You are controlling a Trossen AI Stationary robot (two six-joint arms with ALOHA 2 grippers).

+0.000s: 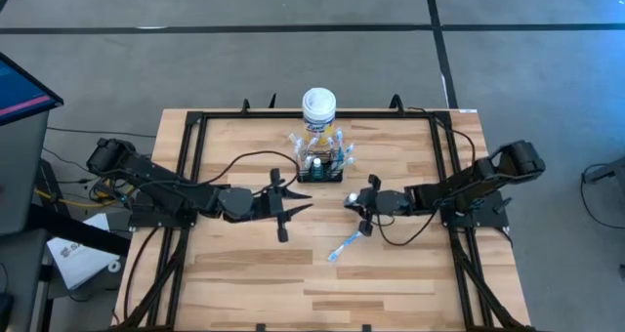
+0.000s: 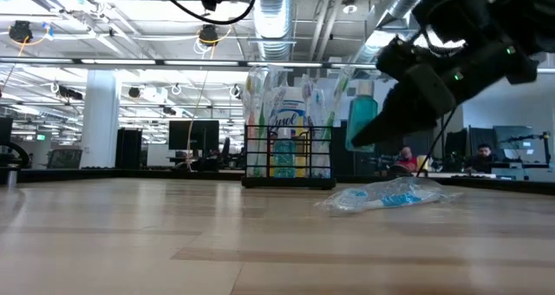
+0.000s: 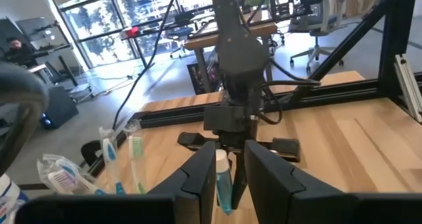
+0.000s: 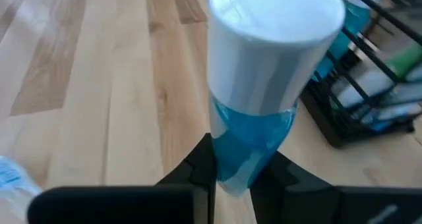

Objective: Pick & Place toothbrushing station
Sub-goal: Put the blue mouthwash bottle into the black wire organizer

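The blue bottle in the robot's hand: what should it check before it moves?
1. Right gripper shut on the blue bottle: ok.
2. Bottle lifted off the table: ok, the low view shows it in the air.
3. Room for it in the caddy: cannot tell, toothbrushes crowd it.
4. Left gripper out of the way: ok, it waits left of the caddy, holding nothing.
5. Wrapped toothbrush on the table clear of the path: ok, it lies nearer the front edge.

Right gripper [image 4: 232, 168] clamped; left gripper [image 1: 283, 207] idle.
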